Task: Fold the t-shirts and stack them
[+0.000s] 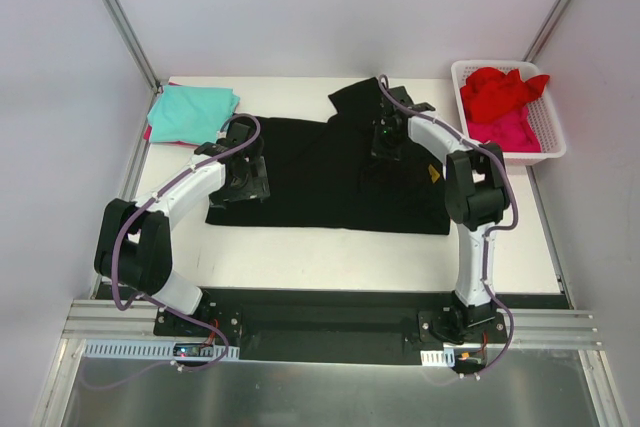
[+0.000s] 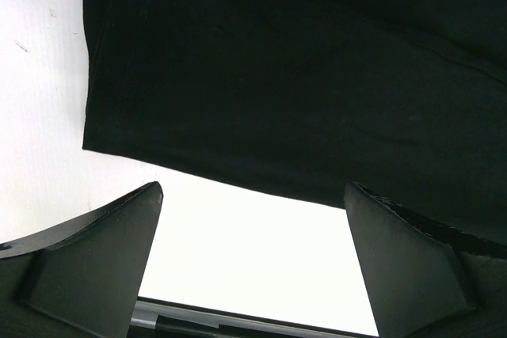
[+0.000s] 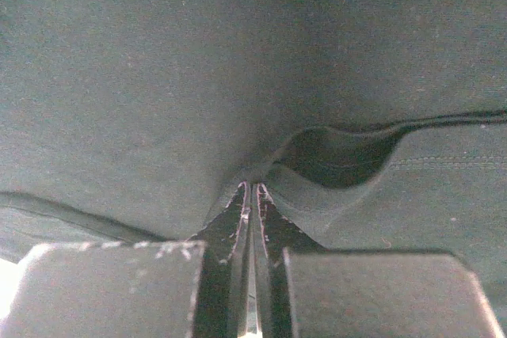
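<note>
as it lies on the table (image 1: 300,257), the black t-shirt (image 1: 330,187) runs its long axis left to right, one sleeve pointing to the far edge. my arms cover parts of it; i cannot make out the collar. my right gripper (image 3: 252,189) pinches a fold of it; my left gripper (image 2: 253,195) hangs spread over its left end.

White table (image 1: 300,252): black tee (image 1: 330,175) spread, teal tee (image 1: 190,112) far-left, basket (image 1: 525,157) far-right.
</note>
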Action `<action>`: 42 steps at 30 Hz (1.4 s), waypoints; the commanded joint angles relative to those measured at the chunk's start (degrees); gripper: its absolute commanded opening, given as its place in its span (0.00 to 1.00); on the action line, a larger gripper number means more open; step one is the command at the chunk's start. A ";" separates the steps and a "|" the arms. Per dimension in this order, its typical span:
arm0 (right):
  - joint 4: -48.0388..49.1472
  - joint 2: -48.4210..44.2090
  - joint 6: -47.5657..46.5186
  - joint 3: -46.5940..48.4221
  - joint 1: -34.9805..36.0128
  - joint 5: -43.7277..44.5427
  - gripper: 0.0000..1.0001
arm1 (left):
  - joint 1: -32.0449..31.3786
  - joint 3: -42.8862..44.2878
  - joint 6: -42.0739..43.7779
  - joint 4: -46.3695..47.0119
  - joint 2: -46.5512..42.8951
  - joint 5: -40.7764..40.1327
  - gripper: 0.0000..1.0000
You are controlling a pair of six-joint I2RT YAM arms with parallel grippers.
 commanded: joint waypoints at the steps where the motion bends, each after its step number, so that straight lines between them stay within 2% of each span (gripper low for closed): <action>1: -1.65 1.51 -1.21 4.53 0.16 -1.20 0.01 | -0.71 0.25 0.89 -0.45 0.36 -0.53 0.99; 3: -1.65 2.38 -1.47 5.59 0.07 -1.64 0.04 | -0.71 0.16 0.80 -0.45 0.45 -0.44 0.99; 6: -2.43 3.88 -1.73 8.23 0.16 -1.64 0.26 | -0.80 0.07 0.89 -0.45 0.28 -0.35 0.99; 7: -2.96 4.23 -1.73 8.93 0.07 -1.64 0.40 | -0.80 -0.02 0.98 -0.54 0.19 -0.44 0.99; 10: -4.89 4.68 -2.44 11.04 0.07 -0.77 0.48 | -0.80 -0.19 1.07 -0.54 -0.16 -0.71 0.99; 20: -6.56 -2.33 -4.55 7.01 0.07 1.35 0.49 | -0.80 0.69 0.89 -0.72 -0.60 -1.76 0.99; 25: -3.94 -10.51 -4.20 -3.25 0.16 1.78 0.48 | -0.80 1.12 0.36 0.16 -0.34 -3.96 0.99; 31: -3.49 -18.34 -5.16 -12.67 -0.19 7.49 0.48 | -0.71 2.97 1.24 2.79 2.47 -1.41 0.99; 34: -2.70 -19.40 -4.99 -17.24 -0.81 11.19 0.47 | -0.71 4.98 1.77 3.15 4.84 -1.50 0.99; 38: -0.33 -18.53 -4.55 -20.50 -3.18 11.28 0.47 | -0.27 6.22 1.59 4.64 7.65 -1.85 0.99; 42: 1.51 -16.86 -5.07 -20.69 -5.02 11.37 0.45 | 2.01 2.72 0.98 13.32 7.48 0.43 0.99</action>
